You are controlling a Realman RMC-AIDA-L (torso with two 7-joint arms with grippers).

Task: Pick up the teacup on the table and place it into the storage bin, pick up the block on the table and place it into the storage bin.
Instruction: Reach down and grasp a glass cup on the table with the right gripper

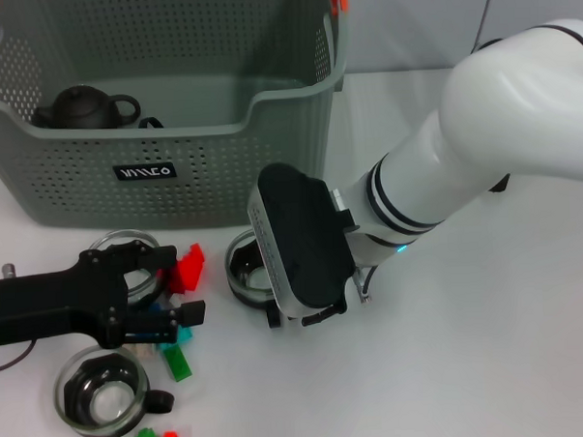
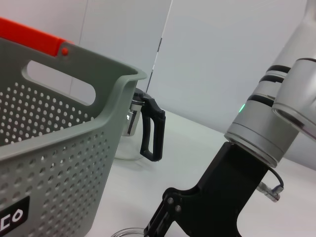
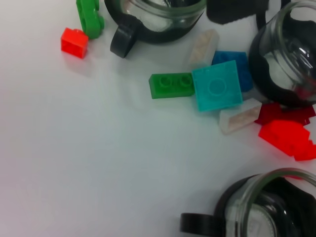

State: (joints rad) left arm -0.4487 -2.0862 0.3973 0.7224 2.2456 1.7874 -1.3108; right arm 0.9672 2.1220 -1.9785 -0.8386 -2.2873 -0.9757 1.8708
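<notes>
Three glass teacups (image 1: pixel 101 391) on table, one teapot (image 1: pixel 83 107) in storage bin (image 1: pixel 173 156); left claw (image 1: pixel 169 296) spread wide over blocks (image 1: pixel 187 268); right claw (image 1: pixel 275 277) state unclear.

right end effector (image 1: pixel 276 316) fingers hidden under its black body, storage bin (image 1: pixel 172 137) cut by frame edge

A small black label (image 1: pixel 144 172) with white lettering is carried on the front wall of the storage bin (image 1: pixel 66 161); the lettering cannot be read with certainty. No other text is seen.
</notes>
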